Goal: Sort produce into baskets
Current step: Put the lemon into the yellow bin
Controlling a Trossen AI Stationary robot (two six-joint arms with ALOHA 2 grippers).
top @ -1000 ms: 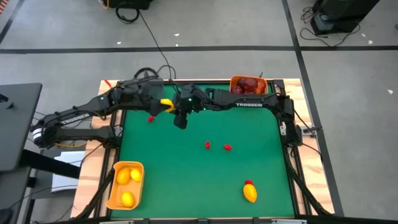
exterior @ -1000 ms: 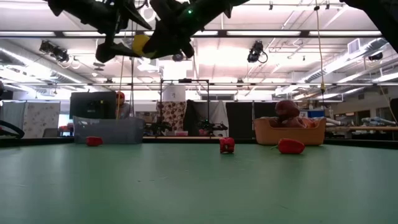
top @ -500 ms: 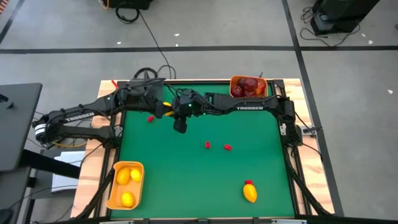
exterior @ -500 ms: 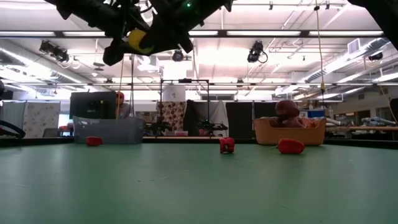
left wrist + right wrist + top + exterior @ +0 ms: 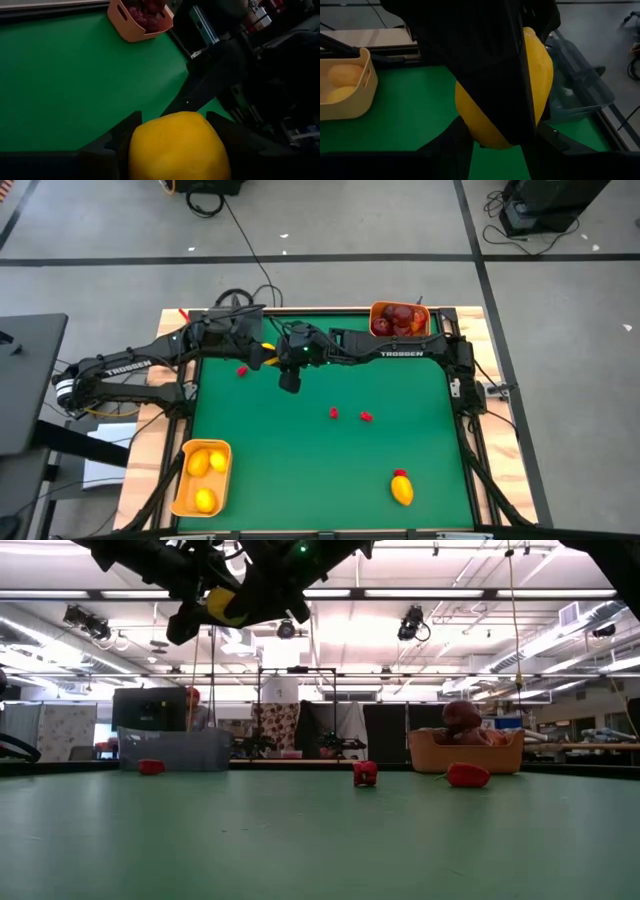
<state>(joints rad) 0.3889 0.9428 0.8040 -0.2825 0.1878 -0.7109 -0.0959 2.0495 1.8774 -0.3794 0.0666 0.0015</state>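
Smooth, bright yellow oval lemon (image 5: 179,146) held above the far-left part of the green bench (image 5: 320,460), w/ both arms meeting on it. Left end effector (image 5: 262,352) clamped on it; right end effector (image 5: 282,360) also touching, fingers (image 5: 492,75) across its skin, grip can't tell.

We note a green table (image 5: 300,470). On it: an orange bin (image 5: 202,477) of yellow fruits near left, another orange bin (image 5: 401,318) far right, grey tray (image 5: 173,750) far left, red bits (image 5: 350,415) mid-table, one red bit (image 5: 242,371) far left, a lemon (image 5: 401,489) near right.
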